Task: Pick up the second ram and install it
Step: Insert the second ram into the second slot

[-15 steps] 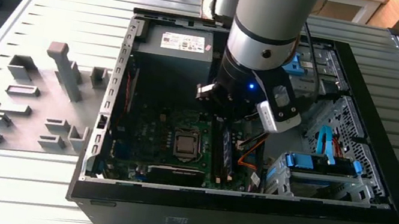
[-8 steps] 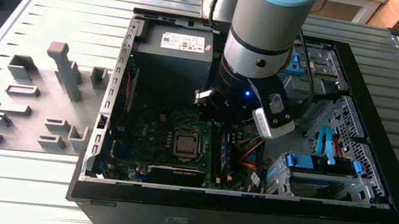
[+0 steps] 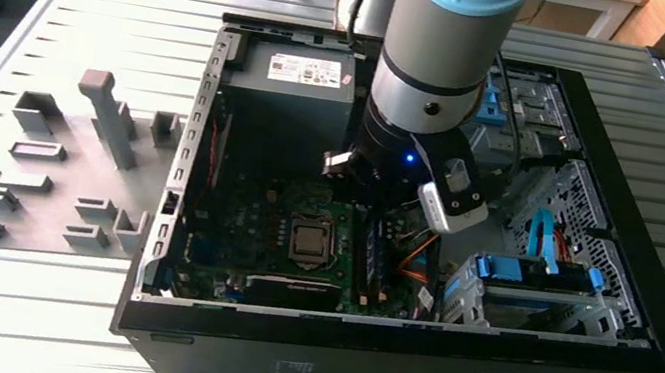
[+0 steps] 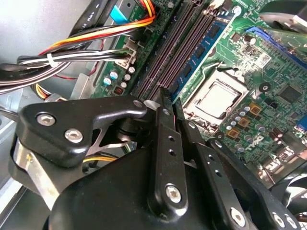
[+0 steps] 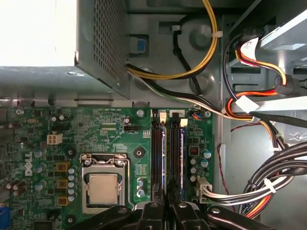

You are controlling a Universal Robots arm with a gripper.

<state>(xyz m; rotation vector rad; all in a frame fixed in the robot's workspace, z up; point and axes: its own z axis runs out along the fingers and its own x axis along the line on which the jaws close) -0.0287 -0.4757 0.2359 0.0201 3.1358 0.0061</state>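
My gripper (image 5: 165, 211) pinches shut on the thin memory stick (image 5: 166, 158), right below my fingertips. It looks light, stiff and breakable, so I hold its top edge.

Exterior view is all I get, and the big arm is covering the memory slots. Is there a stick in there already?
Observer: Yes. In the second wrist view a blue RAM stick stands in a slot beside the CPU socket.
Operator: Where's the gripper?
Observer: In the first wrist view the gripper sits right over one end of the memory slots.
Operator: Any wires nearby?
Observer: A tied cable bundle runs toward the board's edge beside the slots.
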